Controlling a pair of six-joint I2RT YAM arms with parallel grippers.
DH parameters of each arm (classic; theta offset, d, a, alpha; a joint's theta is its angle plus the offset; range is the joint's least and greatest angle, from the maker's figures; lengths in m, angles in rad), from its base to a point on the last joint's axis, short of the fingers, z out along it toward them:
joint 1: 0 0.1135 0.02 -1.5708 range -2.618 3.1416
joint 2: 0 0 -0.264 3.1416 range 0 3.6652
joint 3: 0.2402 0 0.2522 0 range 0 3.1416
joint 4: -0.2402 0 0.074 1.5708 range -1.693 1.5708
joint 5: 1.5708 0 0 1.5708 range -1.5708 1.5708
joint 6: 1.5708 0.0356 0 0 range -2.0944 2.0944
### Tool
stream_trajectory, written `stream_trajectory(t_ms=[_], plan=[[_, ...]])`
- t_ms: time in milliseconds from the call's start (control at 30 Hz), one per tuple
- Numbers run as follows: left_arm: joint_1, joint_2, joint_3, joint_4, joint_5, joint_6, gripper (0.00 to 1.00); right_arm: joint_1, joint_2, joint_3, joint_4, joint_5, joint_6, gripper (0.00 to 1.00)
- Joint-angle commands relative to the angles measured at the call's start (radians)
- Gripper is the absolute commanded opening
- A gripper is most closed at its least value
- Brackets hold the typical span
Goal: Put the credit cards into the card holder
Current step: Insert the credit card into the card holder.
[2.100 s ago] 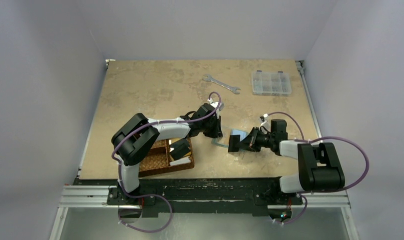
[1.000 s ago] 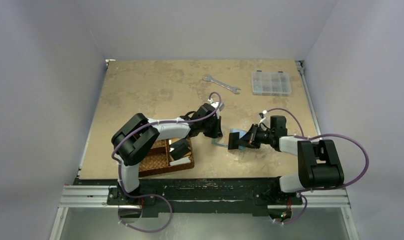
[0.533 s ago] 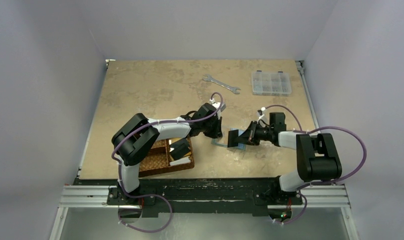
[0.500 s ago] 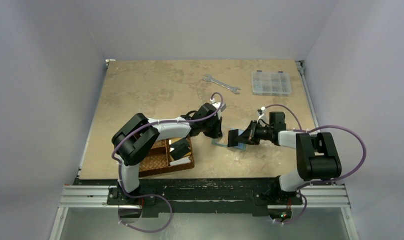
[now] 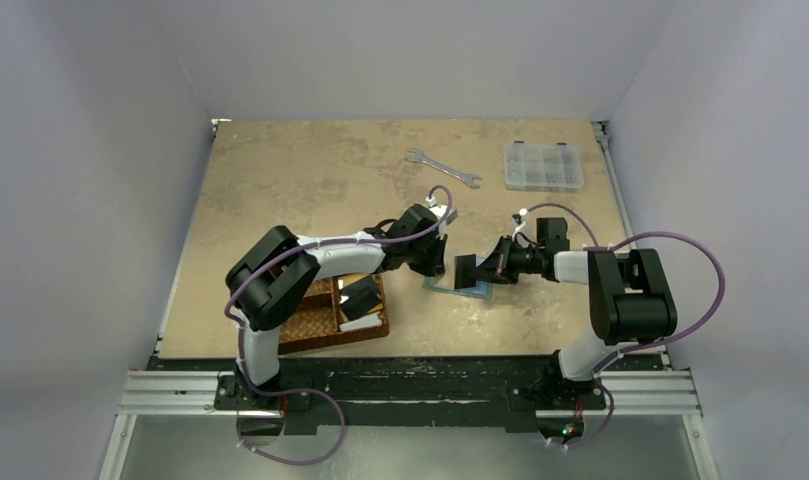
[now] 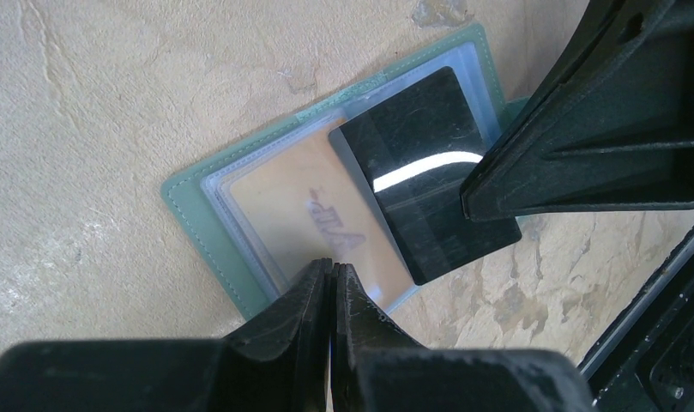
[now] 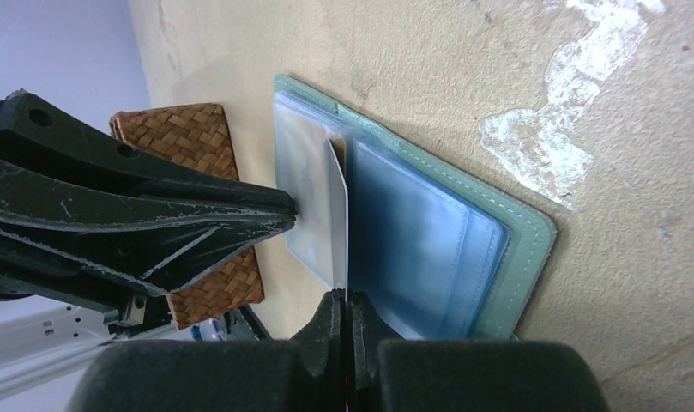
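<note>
Card holder (image 6: 191, 209) was seen lying open on the table (image 5: 280, 180) between the arms. A black card (image 6: 412, 163) was clamped in the right gripper (image 7: 347, 305) and set partly into a clear sleeve, overlapping an orange-yellow card (image 6: 283, 206). The left gripper (image 6: 330, 270) was closed, its tips pressed at the sleeve's edge, possibly pinning it.

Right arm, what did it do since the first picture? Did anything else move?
The right arm swung away from its base, carrying the black card in its shut jaws slightly that way over the open wallet. Nothing was grabbed or dropped. The left arm, basket, wrench and plastic box stayed put.
</note>
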Motion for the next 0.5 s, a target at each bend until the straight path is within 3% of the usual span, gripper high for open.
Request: stream_trajectory(t_ms=[0, 467], plan=[[0.0, 0.044, 0.006, -0.086, -0.032, 0.046, 0.01, -0.001, 0.019, 0.023, 0.04, 0.02, -0.024, 0.0], [-0.001, 0.042, 0.002, -0.053, 0.014, 0.02, 0.01, 0.012, 0.052, -0.054, 0.245, 0.001, 0.091, 0.03]])
